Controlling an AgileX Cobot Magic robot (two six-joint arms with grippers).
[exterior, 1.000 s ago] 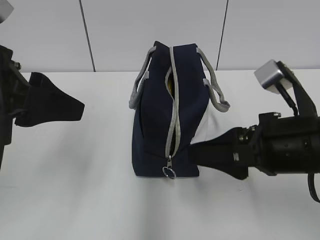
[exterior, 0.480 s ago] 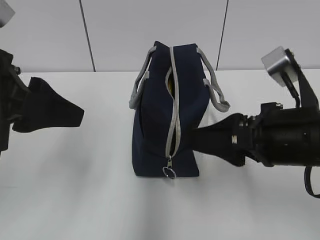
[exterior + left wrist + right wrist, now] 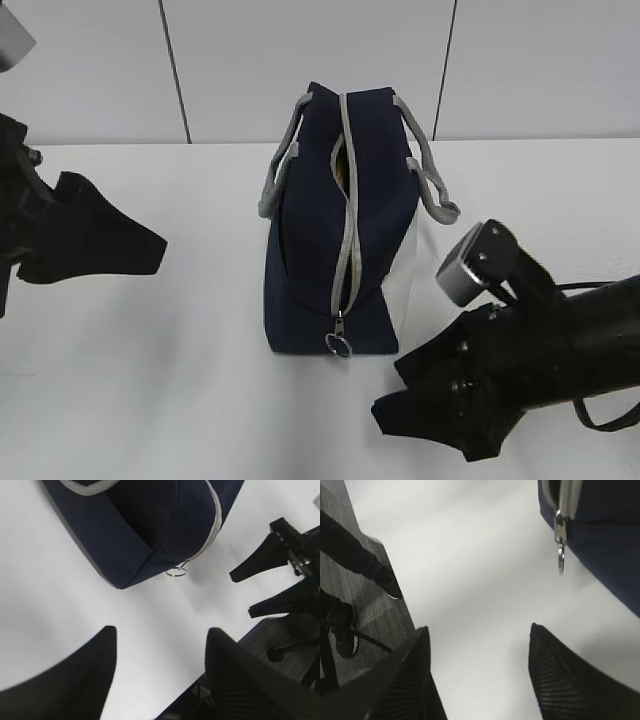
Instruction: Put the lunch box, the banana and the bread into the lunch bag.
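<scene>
Exterior: bag (image 3: 335,250) stands upright mid-table (image 3: 150,380), navy with a white panel on its right side, grey handles (image 3: 430,185) drooping over both sides. Zipper (image 3: 346,215) runs down the near face, mostly closed, with a narrow gap near the top where a sliver of yellow shows; can't say what it is. Ring pull (image 3: 339,345) hangs at the bottom near edge, just above the table. Left gripper (image 3: 150,245) sits well left of the bag, clear of it, holding nothing. Right gripper (image 3: 390,420) is low at front right, near the bag's near-right corner but not touching it. Box, banana and bread not visible as such anywhere. Left wrist: left gripper (image 3: 160,645) has its fingers spread, bare table between them; bag (image 3: 150,525) at top, ring pull (image 3: 176,572) resting by its corner; the right gripper (image 3: 250,592) shows at right with its two fingers apart. Right wrist: right gripper (image 3: 480,645) spread wide over bare table, nothing between the fingers; bag corner (image 3: 605,545) at upper right, zipper slider and ring pull (image 3: 561,555) dangling ahead of the fingers, apart from them.
</scene>
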